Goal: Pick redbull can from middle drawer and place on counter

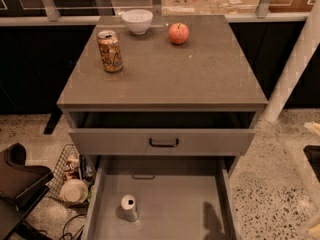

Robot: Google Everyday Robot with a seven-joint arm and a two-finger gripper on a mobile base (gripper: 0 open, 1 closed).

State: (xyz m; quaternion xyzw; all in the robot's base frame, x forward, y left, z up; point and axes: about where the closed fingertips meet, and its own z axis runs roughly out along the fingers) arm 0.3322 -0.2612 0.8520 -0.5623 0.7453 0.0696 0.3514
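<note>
Camera view. Found middle drawer (pixel 170 211) pulled open, with redbull can (pixel 129 207) standing upright on its floor, left of centre and apart from the walls. Noted top drawer (pixel 162 142) slightly ajar above it. Observed orange-gold can (pixel 109 51), white bowl (pixel 137 21) and apple (pixel 178 33) on table (pixel 195 74). Located gripper partly in frame at far right edge; jaws open, holding nothing. Judged early stage: drawer open, can not grasped. Reach, grasp, lift and placement on table all outstanding.

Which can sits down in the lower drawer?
The slim silver can, upright on the floor of the lower drawer; the fatter orange-gold can stands on the counter. The gripper is partly in view at the far right edge.
</note>
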